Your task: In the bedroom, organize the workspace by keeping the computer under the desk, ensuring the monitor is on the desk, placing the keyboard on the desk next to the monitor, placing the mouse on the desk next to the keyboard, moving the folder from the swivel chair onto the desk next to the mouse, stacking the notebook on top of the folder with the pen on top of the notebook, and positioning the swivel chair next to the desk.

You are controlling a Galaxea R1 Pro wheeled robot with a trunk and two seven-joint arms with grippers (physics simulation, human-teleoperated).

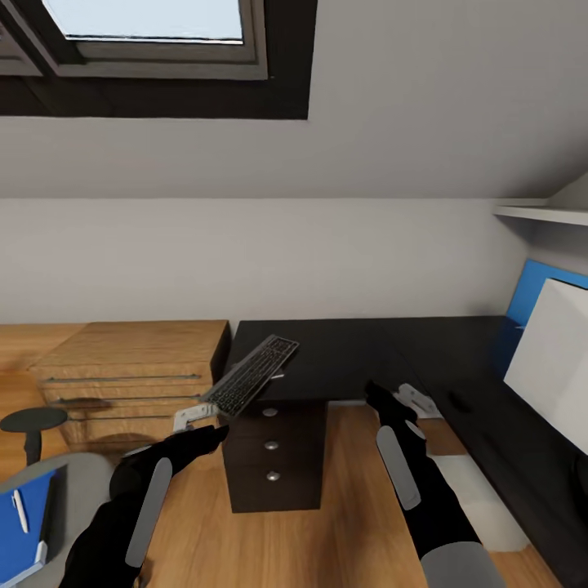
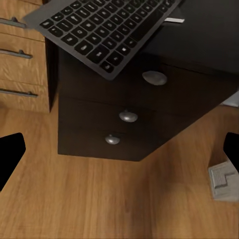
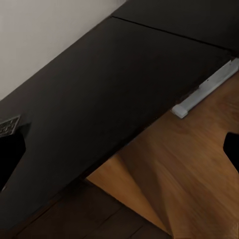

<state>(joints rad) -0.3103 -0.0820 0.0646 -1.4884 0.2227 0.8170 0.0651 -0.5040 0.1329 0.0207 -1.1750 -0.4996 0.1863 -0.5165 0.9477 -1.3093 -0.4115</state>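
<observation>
The keyboard (image 1: 250,376) lies askew on the black desk (image 1: 351,351), its near half hanging over the front corner above the black drawers (image 1: 272,457). My left gripper (image 1: 198,413) is open just below and in front of the keyboard (image 2: 102,30), its fingers (image 2: 11,160) spread wide with nothing between them. My right gripper (image 1: 408,400) hangs open by the desk's front edge. The mouse (image 1: 460,400) sits on the desk near the monitor (image 1: 555,367), whose white back shows. The blue folder (image 1: 24,523) with the white pen (image 1: 18,510) on it rests on the swivel chair (image 1: 77,486). The computer is under the desk; the notebook is out of view.
A light wood drawer unit (image 1: 139,367) stands left of the desk against the wall. The chair's black armrest (image 1: 33,420) is at the far left. A white desk foot (image 3: 206,87) lies on the wood floor (image 1: 343,506). A skylight (image 1: 155,33) is overhead.
</observation>
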